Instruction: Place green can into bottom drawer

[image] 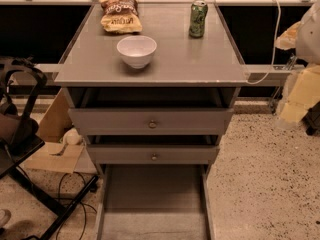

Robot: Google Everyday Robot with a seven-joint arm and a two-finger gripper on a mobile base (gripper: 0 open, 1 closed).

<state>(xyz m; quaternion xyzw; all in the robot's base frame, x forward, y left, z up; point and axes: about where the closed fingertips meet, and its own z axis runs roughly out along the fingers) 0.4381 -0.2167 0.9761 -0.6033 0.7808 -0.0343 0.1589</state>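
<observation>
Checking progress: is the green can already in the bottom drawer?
No, the green can stands on the cabinet top; tool in view.

Green can standing upright at the far right corner of the grey tabletop, silver top up. Across on the far left lies a chip bag, and nearer the front edge sits a white bowl, well apart from the can. Down the cabinet face: top drawer and middle drawer, each with a small round knob. Beneath them the bottom drawer is pulled right out toward us, flat grey floor and thin side walls on show. And the pincer hangs pale at the right edge, off the cabinet's side, above tabletop level, well apart from the can.
</observation>
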